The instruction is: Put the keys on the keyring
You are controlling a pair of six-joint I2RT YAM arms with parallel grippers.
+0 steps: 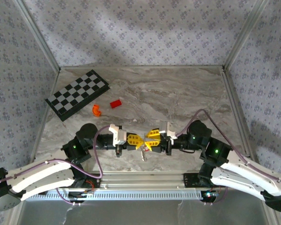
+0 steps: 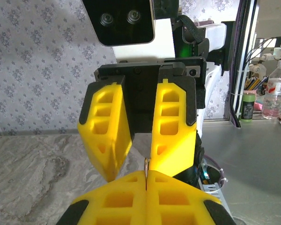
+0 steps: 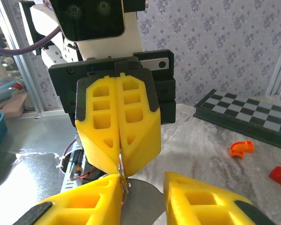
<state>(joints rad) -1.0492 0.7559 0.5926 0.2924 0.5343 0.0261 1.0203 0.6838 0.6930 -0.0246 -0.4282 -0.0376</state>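
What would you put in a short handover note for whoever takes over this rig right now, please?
Left gripper: shut, pinching a thin metal loop, apparently the keyring, held in mid-air between the arms.
Right gripper: jaws apart, facing the left one tip to tip, gripping nothing that I can make out.
Keys: a flat grey key shows just below the ring, between the right gripper's jaws; whether it is already threaded is unclear.
Done: ring lifted and presented.
Left: check that each key is on the ring, and thread any that is not.
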